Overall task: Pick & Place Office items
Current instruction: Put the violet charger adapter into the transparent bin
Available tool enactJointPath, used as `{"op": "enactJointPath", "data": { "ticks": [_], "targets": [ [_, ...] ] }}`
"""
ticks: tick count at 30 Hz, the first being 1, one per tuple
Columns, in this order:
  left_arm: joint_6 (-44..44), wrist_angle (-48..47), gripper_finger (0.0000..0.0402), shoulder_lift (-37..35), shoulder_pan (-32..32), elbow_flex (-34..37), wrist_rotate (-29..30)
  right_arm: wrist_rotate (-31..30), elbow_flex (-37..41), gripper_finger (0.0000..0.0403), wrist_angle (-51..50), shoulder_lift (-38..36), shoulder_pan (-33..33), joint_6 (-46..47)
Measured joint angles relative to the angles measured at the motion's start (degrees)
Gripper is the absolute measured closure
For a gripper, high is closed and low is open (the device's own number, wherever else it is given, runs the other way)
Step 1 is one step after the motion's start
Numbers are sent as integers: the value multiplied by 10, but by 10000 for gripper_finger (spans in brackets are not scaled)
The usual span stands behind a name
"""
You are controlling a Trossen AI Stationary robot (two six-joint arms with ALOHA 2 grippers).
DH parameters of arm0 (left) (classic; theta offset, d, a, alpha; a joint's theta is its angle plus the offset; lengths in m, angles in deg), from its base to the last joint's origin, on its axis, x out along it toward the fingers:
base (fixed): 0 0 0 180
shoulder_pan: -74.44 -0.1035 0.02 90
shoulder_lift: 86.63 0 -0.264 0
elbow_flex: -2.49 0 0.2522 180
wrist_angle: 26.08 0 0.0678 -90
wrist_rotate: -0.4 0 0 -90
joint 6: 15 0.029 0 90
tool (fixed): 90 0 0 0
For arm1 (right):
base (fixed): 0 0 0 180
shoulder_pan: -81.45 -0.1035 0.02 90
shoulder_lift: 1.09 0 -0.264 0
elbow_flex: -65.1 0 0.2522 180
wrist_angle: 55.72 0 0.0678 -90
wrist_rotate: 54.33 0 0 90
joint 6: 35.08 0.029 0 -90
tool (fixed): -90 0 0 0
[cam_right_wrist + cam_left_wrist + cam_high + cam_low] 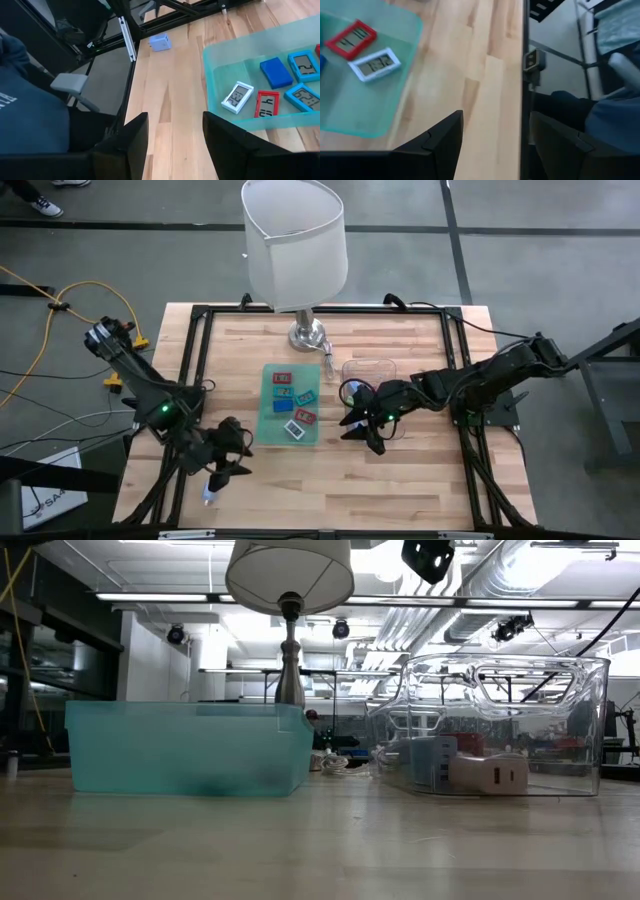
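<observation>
The left end effector (232,452) hovers over bare desk (420,480) with its fingers apart and nothing between them — the teal tray (268,425) of office items (295,405) lies just beside it, toward the right arm. The right end effector (362,428) hangs on the tray's other side, fingers also apart and empty, a clear container (370,368) just beyond it. A small light-blue piece (208,496) lies alone by the left end effector, at the desk's near edge.

Bright, even light falls from ceiling strip lights (330,600) overhead. The desk (400,470) shows only soft, faint shadows. Glare streaks the clear tray (500,725). In both wrist views the dark fingers (432,147) are sharp; only the left view is a little soft beyond them.
</observation>
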Motion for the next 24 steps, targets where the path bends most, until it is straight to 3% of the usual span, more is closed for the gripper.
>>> {"op": "enactJointPath", "data": {
  "ticks": [7, 24],
  "targets": [
    [-23, 3, 186, 0, 30, -14, -4, -2, 0, 230, -1, 0, 0, 0],
    [-6, 8, 186, 1, 31, -15, -21, -2, 0, 230, 0, 0, 0, 0]
  ]
}}
